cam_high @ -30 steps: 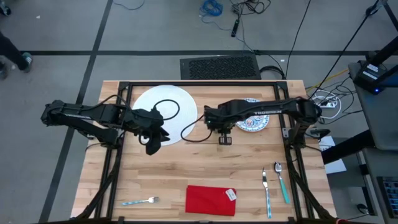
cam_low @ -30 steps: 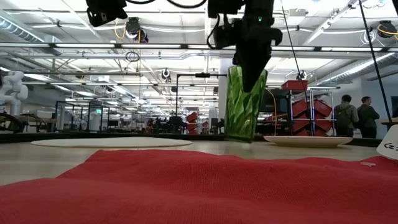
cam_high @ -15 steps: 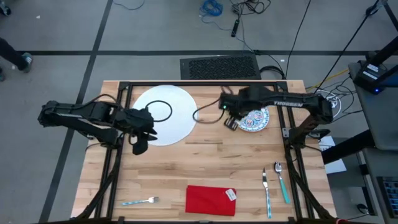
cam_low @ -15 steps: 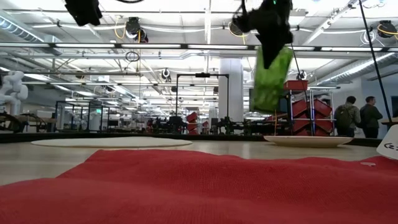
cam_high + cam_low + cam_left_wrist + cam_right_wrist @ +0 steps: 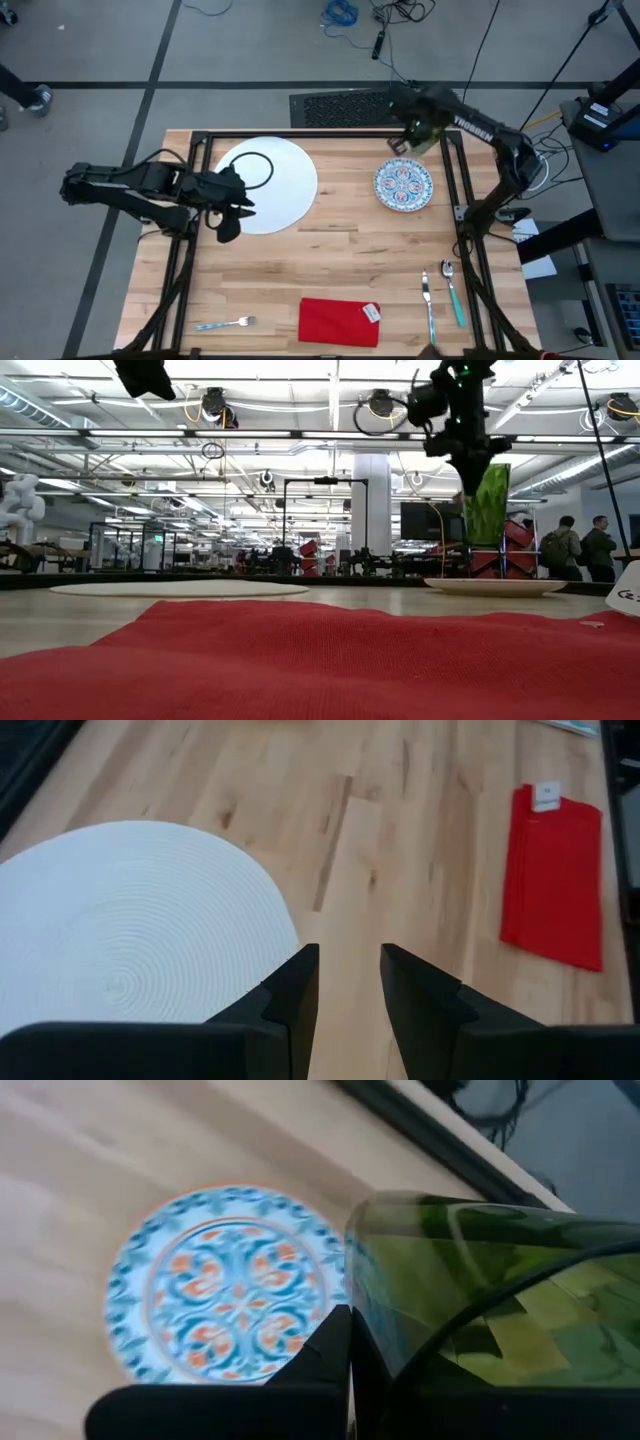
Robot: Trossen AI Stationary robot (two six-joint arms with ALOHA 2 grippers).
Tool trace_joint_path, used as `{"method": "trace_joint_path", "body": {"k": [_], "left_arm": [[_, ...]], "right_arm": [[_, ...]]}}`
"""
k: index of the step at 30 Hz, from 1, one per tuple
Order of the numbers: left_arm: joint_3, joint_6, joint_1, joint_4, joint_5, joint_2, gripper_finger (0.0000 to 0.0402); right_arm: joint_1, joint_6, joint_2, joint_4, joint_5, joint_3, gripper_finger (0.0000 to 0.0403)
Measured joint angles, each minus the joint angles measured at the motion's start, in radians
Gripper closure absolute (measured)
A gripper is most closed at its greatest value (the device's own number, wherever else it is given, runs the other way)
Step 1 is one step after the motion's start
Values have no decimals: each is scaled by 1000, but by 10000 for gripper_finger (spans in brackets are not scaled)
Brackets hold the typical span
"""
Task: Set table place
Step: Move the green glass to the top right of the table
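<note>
My right gripper (image 5: 413, 138) is shut on a green cup (image 5: 487, 506) and holds it in the air over the table's far right, just beyond the small blue-patterned plate (image 5: 403, 185). The big white plate (image 5: 265, 185) lies flat at the far left. My left gripper (image 5: 226, 226) hangs open at that plate's near-left rim, with nothing between its fingers (image 5: 300, 985). A red napkin (image 5: 338, 321) lies at the near edge. A fork (image 5: 226, 323) is on its left; a knife (image 5: 428, 305) and teal-handled spoon (image 5: 453, 296) are on its right. My right gripper pinches the cup's wall at the rim (image 5: 352, 1280), one finger (image 5: 335, 1345) outside and the other showing through the green wall inside. The fingers come from above, pointing down. The cup hangs below them, nearly upright and clear of the table.
Black frame rails (image 5: 455, 200) run along the table's sides and far edge, close to the held cup. Bare wood (image 5: 330, 260) lies between the plates and the napkin. People stand in the room beyond the table (image 5: 575, 545).
My right gripper has swung from the table's middle toward the far right corner, rising and rolling as it went. The cup has gone with it, lifted well above the table, tilted on the way and now nearly upright. My left gripper has drawn back a little toward the left edge.
</note>
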Motion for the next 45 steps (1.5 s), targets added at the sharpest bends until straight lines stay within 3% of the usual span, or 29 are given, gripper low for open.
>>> {"method": "trace_joint_path", "body": {"k": [5, 10, 18, 36, 39, 45], "left_arm": [[0, -5, 1, 1, -23, 0, 307], [0, -6, 4, 3, -72, 0, 307], [0, 3, 33, 32, -75, 0, 307], [0, -25, 73, 32, -80, 0, 307], [0, -25, 72, 31, -79, 0, 307], [0, -24, 72, 31, -78, 0, 307]], "right_arm": [[-151, -61, -1, 58, -67, -33, 403], [-216, -79, 0, 155, -115, -122, 403], [-250, -88, 1, 227, -109, -229, 403], [-253, -101, 56, 272, -63, -231, 397], [-254, -99, 50, 271, -55, -232, 379], [-253, -81, 47, 231, -54, -232, 300]]}}
